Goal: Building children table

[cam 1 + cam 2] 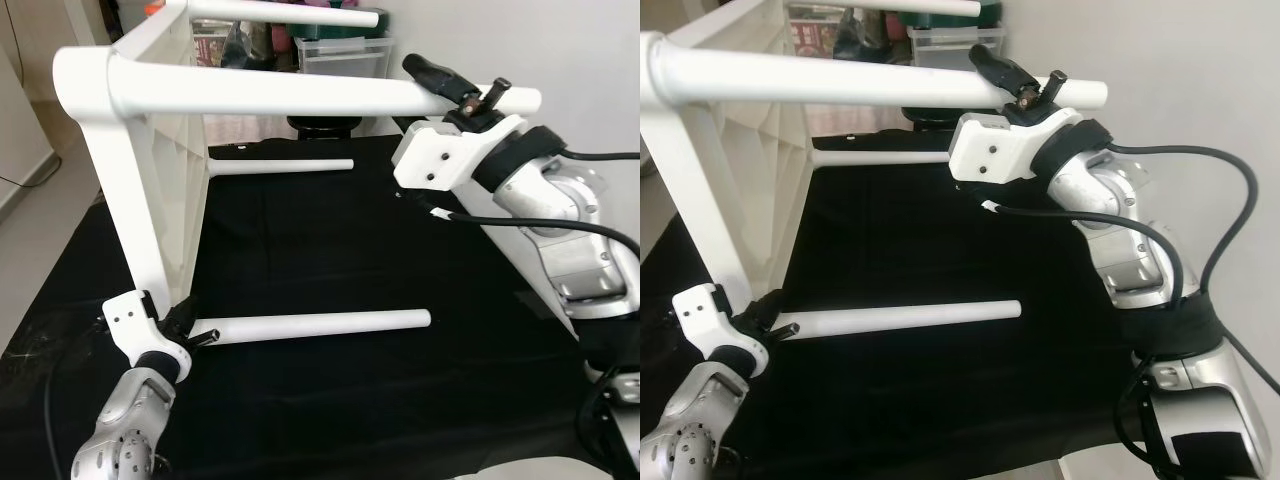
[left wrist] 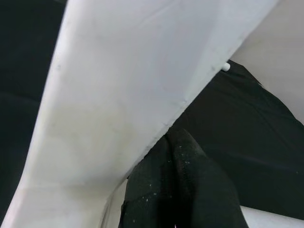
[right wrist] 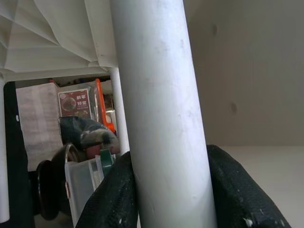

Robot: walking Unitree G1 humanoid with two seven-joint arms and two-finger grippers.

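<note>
We observed the white plastic children's table (image 1: pixel 150 150) lying on its side on the black cloth-covered desk (image 1: pixel 350 250), its four round legs pointing toward the robot's right. The right gripper (image 1: pixel 465 88) pinched the upper near white tubular leg (image 1: pixel 300 95) close to its free end, its black fingers (image 3: pixel 114 194) pressed against both sides of the tube. The left gripper (image 1: pixel 185 325) sat at the base of the lower near leg (image 1: pixel 320 323), where that leg met the tabletop; we could not tell its opening. Clear plastic storage boxes (image 1: pixel 340 55) stood behind the desk.
</note>
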